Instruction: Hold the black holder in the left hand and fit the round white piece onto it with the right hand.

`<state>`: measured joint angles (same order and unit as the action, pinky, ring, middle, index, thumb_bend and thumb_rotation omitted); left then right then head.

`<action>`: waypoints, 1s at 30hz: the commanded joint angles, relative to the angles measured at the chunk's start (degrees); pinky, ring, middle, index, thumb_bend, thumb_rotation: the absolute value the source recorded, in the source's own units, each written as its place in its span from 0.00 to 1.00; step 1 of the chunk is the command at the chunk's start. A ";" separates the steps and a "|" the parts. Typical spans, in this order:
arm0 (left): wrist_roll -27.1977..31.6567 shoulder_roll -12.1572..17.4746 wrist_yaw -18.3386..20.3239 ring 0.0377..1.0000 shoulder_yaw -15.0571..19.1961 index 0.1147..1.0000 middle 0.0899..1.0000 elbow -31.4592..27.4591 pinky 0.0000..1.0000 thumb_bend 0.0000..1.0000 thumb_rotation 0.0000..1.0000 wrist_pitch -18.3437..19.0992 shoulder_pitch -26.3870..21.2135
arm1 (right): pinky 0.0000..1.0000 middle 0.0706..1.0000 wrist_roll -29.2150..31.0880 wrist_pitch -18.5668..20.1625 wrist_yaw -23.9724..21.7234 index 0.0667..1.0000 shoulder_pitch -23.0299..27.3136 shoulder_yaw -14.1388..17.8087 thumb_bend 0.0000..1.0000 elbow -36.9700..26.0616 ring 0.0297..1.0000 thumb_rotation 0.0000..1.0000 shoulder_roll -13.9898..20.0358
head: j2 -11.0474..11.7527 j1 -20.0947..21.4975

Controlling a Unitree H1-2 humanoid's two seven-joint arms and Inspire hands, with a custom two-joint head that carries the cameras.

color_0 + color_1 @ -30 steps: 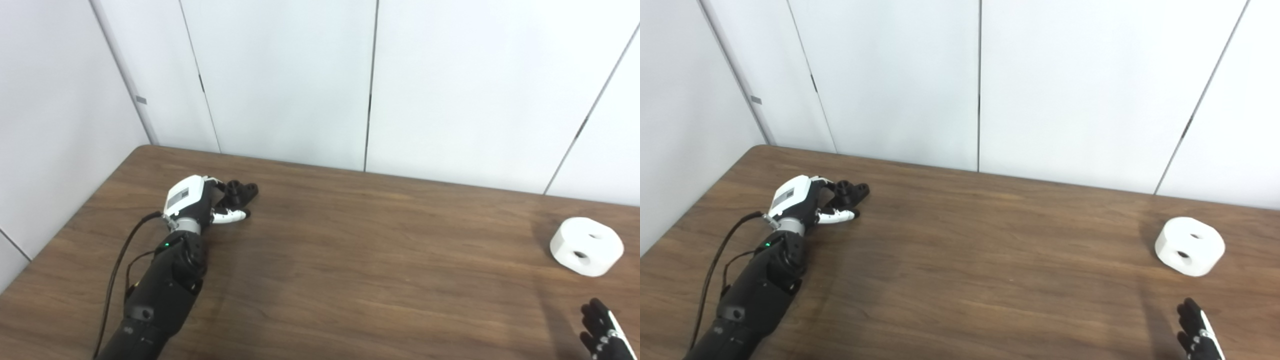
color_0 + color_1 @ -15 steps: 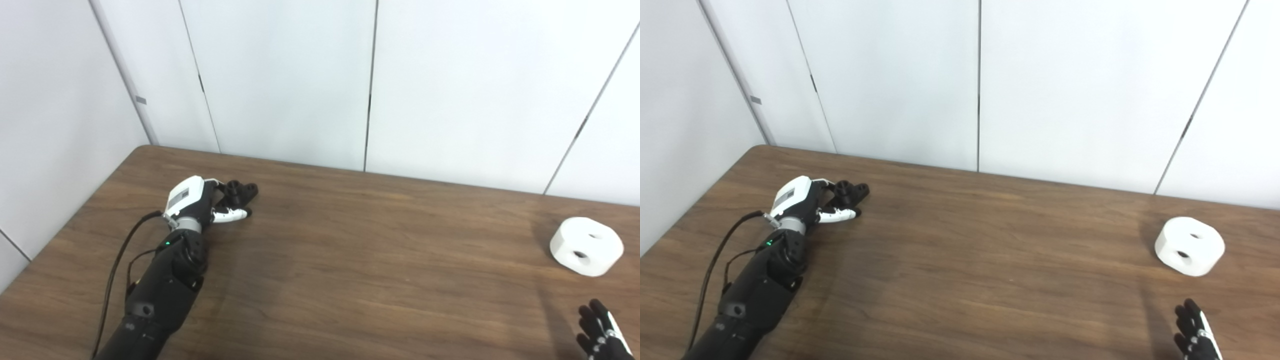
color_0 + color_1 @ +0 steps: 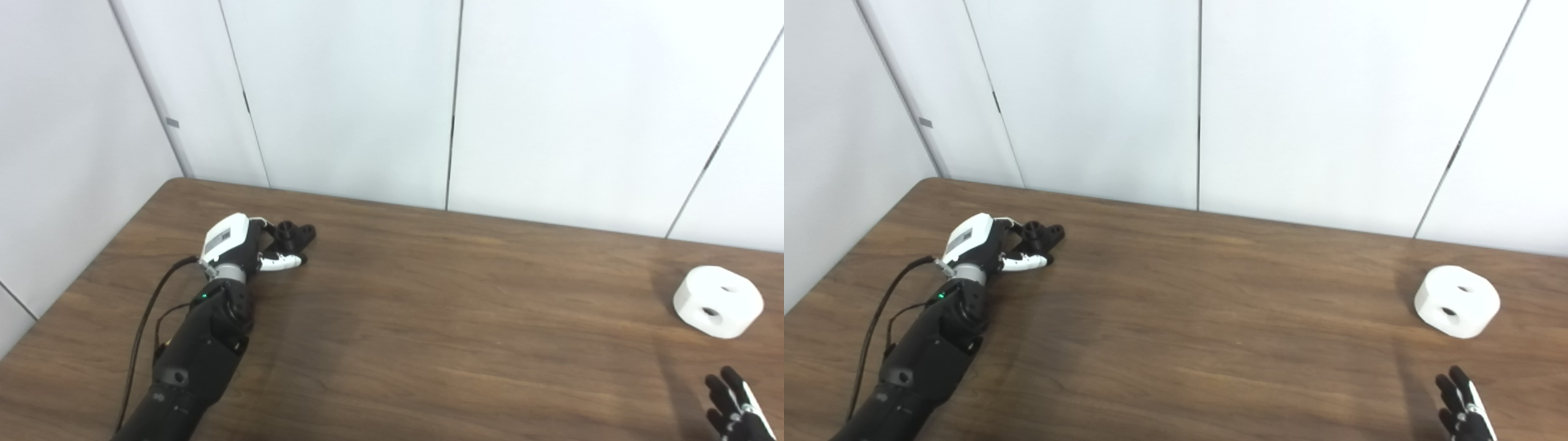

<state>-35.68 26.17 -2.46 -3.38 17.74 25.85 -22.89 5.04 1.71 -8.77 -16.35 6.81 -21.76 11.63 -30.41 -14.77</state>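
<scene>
Left hand (image 3: 242,246) low on the wooden table (image 3: 429,306), fingers curled around the black holder (image 3: 295,235). Right hand (image 3: 1462,407) fingers spread, holding nothing, near the round white piece (image 3: 1456,301) just beyond it.

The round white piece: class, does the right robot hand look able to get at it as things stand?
Probably yes. The round white piece lies alone on the table, with bare wood between it and the right robot hand, whose fingers are spread.
</scene>
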 commanded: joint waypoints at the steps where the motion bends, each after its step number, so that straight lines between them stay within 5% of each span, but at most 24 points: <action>1: -0.87 2.02 -2.23 0.94 0.38 0.61 0.86 -0.40 0.96 0.78 0.26 -0.66 -2.49 | 1.00 0.96 0.39 -1.16 0.50 0.98 0.29 0.28 0.66 -2.48 1.00 1.00 0.19 | -0.02 -0.02; 5: -0.71 1.65 -3.29 0.93 0.49 0.57 0.85 0.00 0.95 0.76 0.20 -0.70 -2.63 | 1.00 0.97 0.89 -1.37 0.25 0.98 0.09 0.31 0.66 -2.44 1.00 1.00 0.29 | -0.05 0.14; 8: -0.21 1.26 -4.26 0.93 0.67 0.45 0.84 0.12 0.95 0.57 0.09 -1.26 -2.62 | 1.00 0.97 0.88 -1.11 0.21 0.99 -0.10 0.27 0.65 -2.88 1.00 1.00 0.39 | -0.03 0.21; 10: 0.14 1.02 -4.84 0.92 0.83 0.43 0.84 0.26 0.96 0.53 0.07 -1.94 -2.59 | 1.00 0.97 1.19 -1.31 0.04 0.99 -0.11 0.28 0.64 -2.85 1.00 1.00 0.50 | -0.11 0.31; 30: 2.38 0.27 -5.86 0.90 0.63 0.42 0.80 0.42 0.98 0.52 0.04 -4.53 -2.23 | 1.00 0.97 1.32 -1.38 0.07 1.00 -0.40 0.27 0.64 -2.95 1.00 1.00 0.98 | -0.43 0.49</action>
<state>-33.13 25.16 -6.94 -2.87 19.46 22.97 -23.31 5.91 1.69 -8.85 -17.18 6.83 -22.40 12.14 -30.76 -14.24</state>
